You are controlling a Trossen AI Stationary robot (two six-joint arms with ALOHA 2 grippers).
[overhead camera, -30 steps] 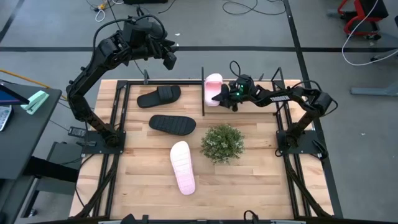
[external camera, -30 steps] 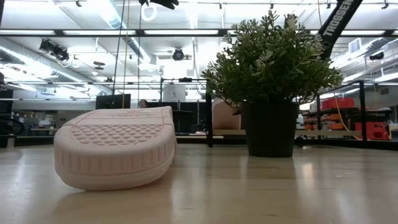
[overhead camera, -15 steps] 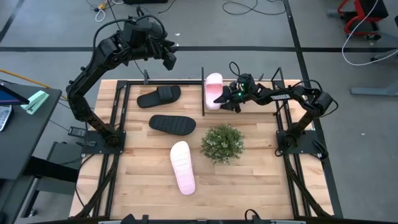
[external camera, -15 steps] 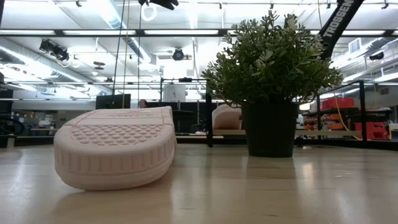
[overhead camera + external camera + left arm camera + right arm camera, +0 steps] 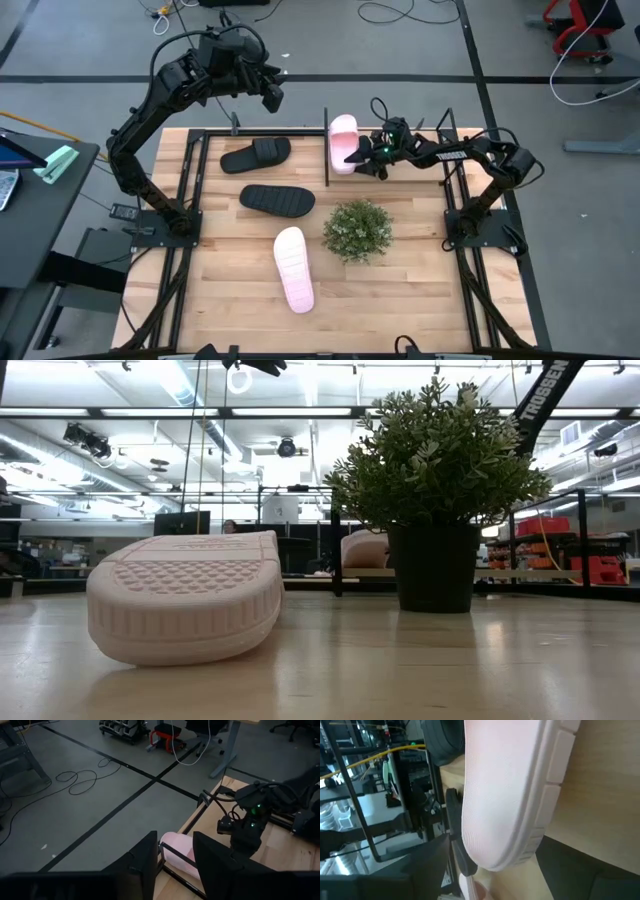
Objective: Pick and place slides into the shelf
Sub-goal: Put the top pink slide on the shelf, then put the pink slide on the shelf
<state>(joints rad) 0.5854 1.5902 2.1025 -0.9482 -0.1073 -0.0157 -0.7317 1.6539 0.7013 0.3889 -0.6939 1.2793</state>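
At the table's far edge stands the shelf (image 5: 327, 160), a low rack of thin black bars. One pink slide (image 5: 343, 142) lies in it, right of an upright bar, and also shows in the left wrist view (image 5: 176, 854). My right gripper (image 5: 357, 158) is open at this slide's right side, and its fingers stand on either side of the slide (image 5: 505, 795) without touching. Two black slides (image 5: 256, 154) (image 5: 277, 199) lie at the far left. A second pink slide (image 5: 294, 268) lies sole up near the middle. My left gripper (image 5: 270, 95) hangs open and empty, high over the far left.
A small green potted plant (image 5: 358, 230) stands right of the table's middle, just nearer than my right gripper, and in the low view (image 5: 435, 490) it hides much of the shelf. Bare wooden table (image 5: 400, 300) lies along the near edge.
The pink slide in the shelf has tipped from a raised, on-edge pose to lying lower and flatter; from above it now looks longer. Both arms have kept their places.
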